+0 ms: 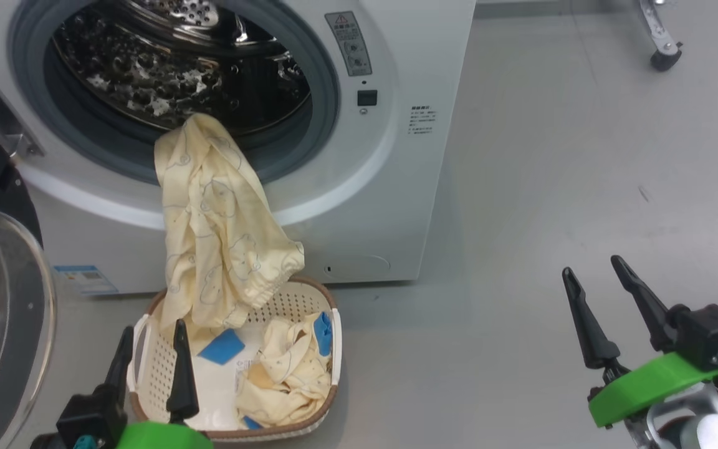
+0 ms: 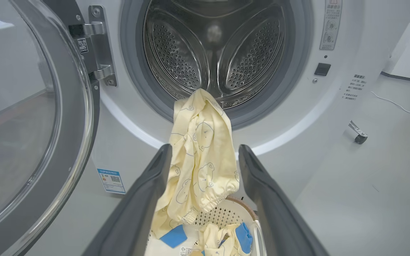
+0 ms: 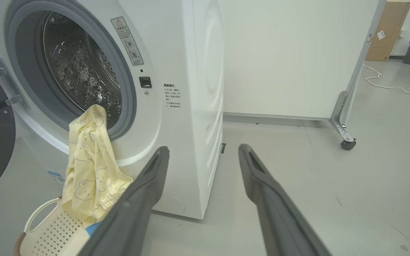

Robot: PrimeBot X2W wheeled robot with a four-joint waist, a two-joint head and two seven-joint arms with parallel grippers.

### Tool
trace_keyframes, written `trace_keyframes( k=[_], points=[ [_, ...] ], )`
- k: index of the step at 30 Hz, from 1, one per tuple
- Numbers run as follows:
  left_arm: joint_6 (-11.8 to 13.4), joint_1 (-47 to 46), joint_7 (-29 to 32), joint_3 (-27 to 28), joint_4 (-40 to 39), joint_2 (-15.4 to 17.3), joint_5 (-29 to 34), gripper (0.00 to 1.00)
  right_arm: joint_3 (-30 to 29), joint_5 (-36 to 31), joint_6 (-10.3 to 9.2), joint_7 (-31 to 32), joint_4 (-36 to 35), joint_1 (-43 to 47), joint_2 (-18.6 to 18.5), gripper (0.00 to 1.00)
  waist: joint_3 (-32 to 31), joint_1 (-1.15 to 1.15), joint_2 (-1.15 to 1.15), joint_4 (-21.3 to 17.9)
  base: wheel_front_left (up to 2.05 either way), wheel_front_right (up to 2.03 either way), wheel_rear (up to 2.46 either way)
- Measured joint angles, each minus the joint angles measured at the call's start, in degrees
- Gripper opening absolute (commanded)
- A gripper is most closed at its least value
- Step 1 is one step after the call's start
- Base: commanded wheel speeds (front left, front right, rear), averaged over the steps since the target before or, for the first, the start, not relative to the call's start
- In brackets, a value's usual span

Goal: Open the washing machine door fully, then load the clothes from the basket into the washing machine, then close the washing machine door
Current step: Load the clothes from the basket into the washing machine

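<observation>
Firstly, head view, washing machine (image 1: 409,187) at 12 o'clock, door (image 1: 4,299) open at 9, yellow garment (image 1: 215,224) draped from drum (image 1: 166,81) into basket (image 1: 290,305) at 7, left tool (image 1: 153,327) wide there, right tool (image 1: 593,265) wide, empty, at 4, left wrist, garment between fingers (image 2: 144,206), right wrist, fingers (image 3: 272,199) above floor (image 3: 333,185).

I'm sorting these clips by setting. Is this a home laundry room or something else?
Probably a lab or test space, not a home: the washing machine sits on a plain grey floor beside a white partition on castors, with a cardboard box and loose cable beyond.
</observation>
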Motion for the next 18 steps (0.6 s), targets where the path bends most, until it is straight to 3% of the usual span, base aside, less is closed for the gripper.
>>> trace_keyframes(
  k=[7, 18],
  points=[
    [-0.22, 3.36, 0.00, 0.58, -0.89, -0.36, 0.10, 1.00, -0.98, -0.76, 0.00, 1.59, -2.13, 3.61, 1.10, 1.00, -3.95, 0.00, 0.00, 0.85, 0.00, 0.00, 0.00],
    [-0.25, 3.65, 0.00, 0.98, -1.48, -0.83, 0.52, 1.00, -1.54, -0.81, 0.00, 2.30, -3.91, 4.13, 1.97, 1.00, -4.01, 0.00, 0.00, 0.90, 0.00, 0.00, 0.00]
  ],
)
